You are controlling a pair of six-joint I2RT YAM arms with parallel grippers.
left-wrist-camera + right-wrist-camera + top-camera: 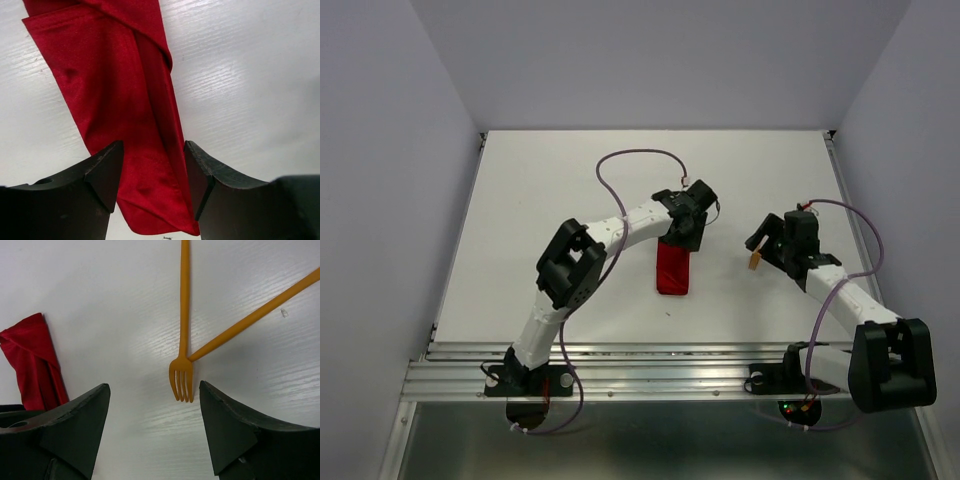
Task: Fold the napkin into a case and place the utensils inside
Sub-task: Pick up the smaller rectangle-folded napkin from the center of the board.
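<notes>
checking the top view first: the case [673, 272] lies flat on the white table [540, 200], a narrow red strip near the middle, its length running toward the arm bases. the left gripper [680, 236] is right over its far end, pointing down. on the left wrist feed the two dark fingers [102, 172] stand apart with the red cloth running between them. the jaws are open and straddle the strip rather than pinch it, though i can't tell whether the tips brush the fabric. i can see a layer folded over along one long side and a diagonal flap at the end away from that camera. over to the right arm: the right gripper [763, 252] hangs above the table to the right of the case, apart from it. its wrist feed shows the jaws spread wide and holding nothing. the fork [184, 320] lies flat on the table with its tines in the gap between the fingers, touched by neither. the stick [257, 312] lies at an angle beside it, its near end meeting the fork's neck just above the tines. both orange pieces are outside the case, which shows at the left edge of that same feed.
</notes>
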